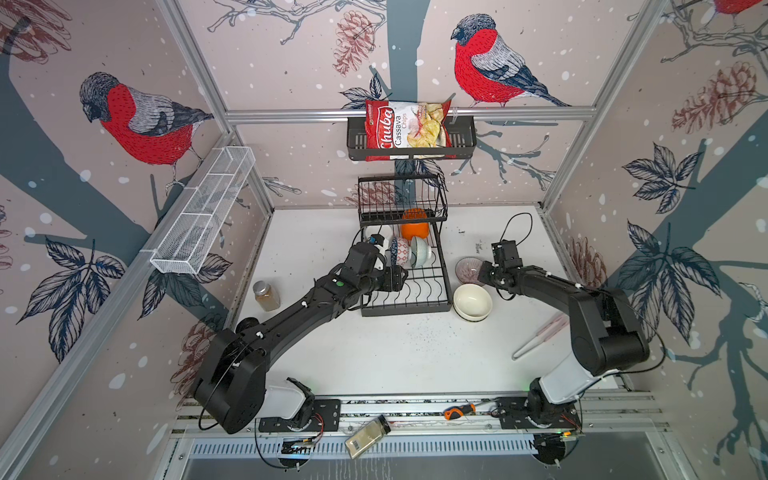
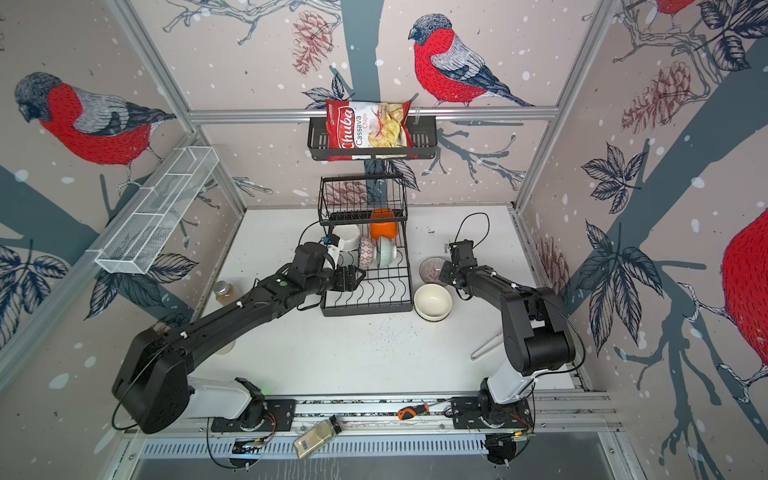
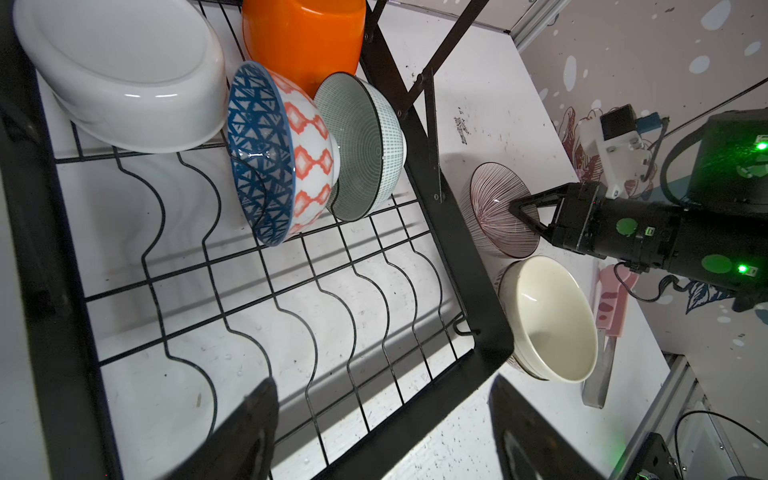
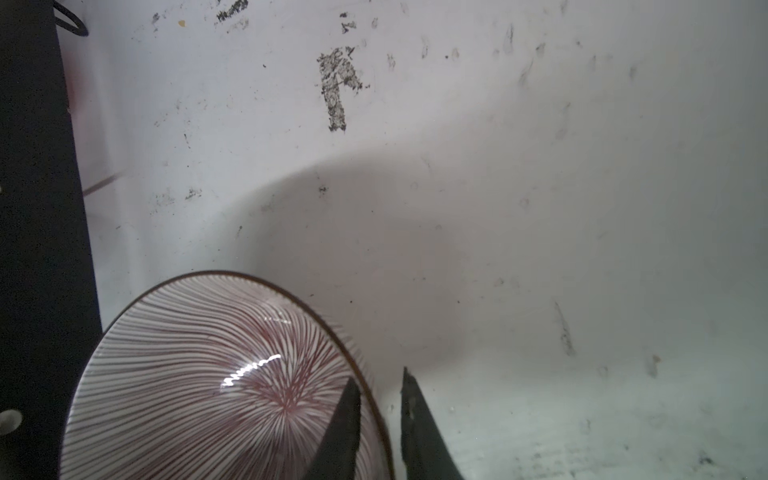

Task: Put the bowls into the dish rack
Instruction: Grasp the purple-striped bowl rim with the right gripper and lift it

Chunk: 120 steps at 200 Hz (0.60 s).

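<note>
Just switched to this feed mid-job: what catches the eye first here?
The black dish rack at mid-table draws the eye first. Toward its far end it holds a white bowl, an orange bowl, a blue-and-red patterned bowl and a mint-green bowl. Just right of the rack, the right claw straddles the rim of the maroon-striped bowl on the table. Higher up, a red cassava chips bag sits in the black wall shelf.

You're in a robotics lab cell dressed as a kitchen. An aluminium frame [image 1: 291,115] holds wall panels [image 1: 291,41] printed with bullfinches. The left arm [image 1: 291,315] and right arm [image 1: 548,286] are mounted on a rail [image 1: 395,404] at the near edge, where a screwdriver [image 1: 459,410] lies. A dish rack [image 1: 405,309] stands on the scuffed white table [image 1: 395,357].
</note>
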Motion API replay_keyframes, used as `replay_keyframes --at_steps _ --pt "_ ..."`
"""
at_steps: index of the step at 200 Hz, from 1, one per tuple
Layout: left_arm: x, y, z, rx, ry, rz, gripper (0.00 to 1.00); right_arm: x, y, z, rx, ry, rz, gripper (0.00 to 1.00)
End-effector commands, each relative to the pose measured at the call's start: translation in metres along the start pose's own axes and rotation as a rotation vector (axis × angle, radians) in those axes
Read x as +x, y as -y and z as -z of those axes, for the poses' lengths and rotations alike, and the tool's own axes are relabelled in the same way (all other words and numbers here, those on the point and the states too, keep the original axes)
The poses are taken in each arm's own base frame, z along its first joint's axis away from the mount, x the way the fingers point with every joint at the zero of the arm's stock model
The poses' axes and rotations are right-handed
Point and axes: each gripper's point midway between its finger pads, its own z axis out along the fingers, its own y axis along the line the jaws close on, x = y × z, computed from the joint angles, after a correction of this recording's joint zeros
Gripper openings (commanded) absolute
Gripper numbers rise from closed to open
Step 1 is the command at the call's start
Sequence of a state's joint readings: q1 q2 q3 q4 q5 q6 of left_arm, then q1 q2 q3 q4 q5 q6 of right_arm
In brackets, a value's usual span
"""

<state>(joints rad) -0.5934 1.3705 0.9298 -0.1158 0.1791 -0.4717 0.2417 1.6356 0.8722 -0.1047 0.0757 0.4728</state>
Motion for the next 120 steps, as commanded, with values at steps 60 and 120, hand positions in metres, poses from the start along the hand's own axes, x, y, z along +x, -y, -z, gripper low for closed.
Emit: replay_keyframes --at_steps 60,120 --pt "-0.002 -0.003 -0.001 -0.014 0.015 -0.006 0.79 -0.018 0.002 0.004 0.011 0.054 -0.017 0.04" --pt "-0.001 -0.004 -0.001 -0.021 0.013 -0.006 0.79 -0.042 -0.002 0.020 0.007 0.116 -0.018 0.03"
